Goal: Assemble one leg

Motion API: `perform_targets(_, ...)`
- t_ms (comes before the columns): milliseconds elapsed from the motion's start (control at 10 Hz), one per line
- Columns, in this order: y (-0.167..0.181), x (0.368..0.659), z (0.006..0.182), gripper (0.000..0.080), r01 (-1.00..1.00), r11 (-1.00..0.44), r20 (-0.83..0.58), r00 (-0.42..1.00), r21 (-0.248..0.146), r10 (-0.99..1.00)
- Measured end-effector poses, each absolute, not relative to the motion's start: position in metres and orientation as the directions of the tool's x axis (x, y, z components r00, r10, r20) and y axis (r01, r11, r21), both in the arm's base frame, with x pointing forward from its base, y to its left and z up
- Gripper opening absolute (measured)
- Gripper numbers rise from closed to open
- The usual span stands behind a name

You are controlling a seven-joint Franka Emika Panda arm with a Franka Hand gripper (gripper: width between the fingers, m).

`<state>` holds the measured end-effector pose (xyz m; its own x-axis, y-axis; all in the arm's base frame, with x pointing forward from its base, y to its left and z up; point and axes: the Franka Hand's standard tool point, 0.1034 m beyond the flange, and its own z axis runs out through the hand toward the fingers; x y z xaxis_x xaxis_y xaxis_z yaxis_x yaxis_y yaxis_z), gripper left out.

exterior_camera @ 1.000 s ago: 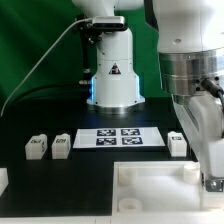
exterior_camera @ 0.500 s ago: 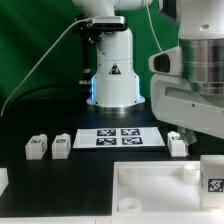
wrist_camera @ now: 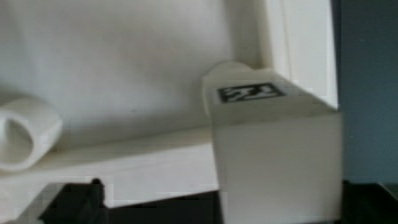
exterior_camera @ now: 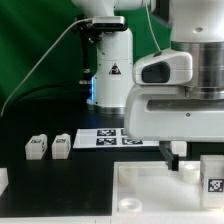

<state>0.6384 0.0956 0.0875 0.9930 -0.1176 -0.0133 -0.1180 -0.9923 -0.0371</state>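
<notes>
A leg (exterior_camera: pixel 213 172), a chunky white post with a tag, stands at the exterior view's right edge by the white panel (exterior_camera: pixel 150 190). In the wrist view this leg (wrist_camera: pixel 267 140) fills the middle and its near end lies between my fingers. My gripper (wrist_camera: pixel 217 205) is open. One dark finger (wrist_camera: pixel 75 203) stands clear of the leg and the other (wrist_camera: pixel 365 203) is close beside it. The arm's grey wrist body (exterior_camera: pixel 175 100) sits above the gripper in the exterior view. The panel's round socket (wrist_camera: pixel 18 130) shows beyond the leg.
Two more legs (exterior_camera: pixel 37 148) (exterior_camera: pixel 62 145) stand on the black table at the exterior view's left. A third (exterior_camera: pixel 178 148) peeks out under the arm. The marker board (exterior_camera: pixel 108 137) is half covered. The robot base (exterior_camera: pixel 105 70) stands behind.
The arm's wrist body has swung toward the exterior view's left and looms larger, covering part of the marker board. The leg at the right edge, uncovered half a second ago, has stayed put.
</notes>
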Motion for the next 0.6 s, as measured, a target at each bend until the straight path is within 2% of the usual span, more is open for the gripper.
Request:
perform_targets(100,0.0944,0.6392,0.0892,0.0649,-0.042,-0.998,-0.008,0.999,-0.039,-0.042)
perform_targets(200,0.0948,0.639,0.0886,0.0649,-0.074,-0.997,-0.009,0.997,-0.039,-0.073)
perform_targets(300,0.0946,0.639,0.0885,0.0557,-0.102,-0.994,-0.01,0.995,-0.038,-0.102)
perform_targets(400,0.0945,0.6391,0.0885,0.0422,-0.104,-0.994,-0.01,0.995,-0.039,-0.103)
perform_targets(500,0.0951,0.639,0.0885,0.0422,-0.202,-0.979,-0.014,0.979,-0.039,-0.201)
perform_targets(600,0.0952,0.639,0.0885,0.0288,-0.289,-0.957,-0.018,0.957,-0.038,-0.288)
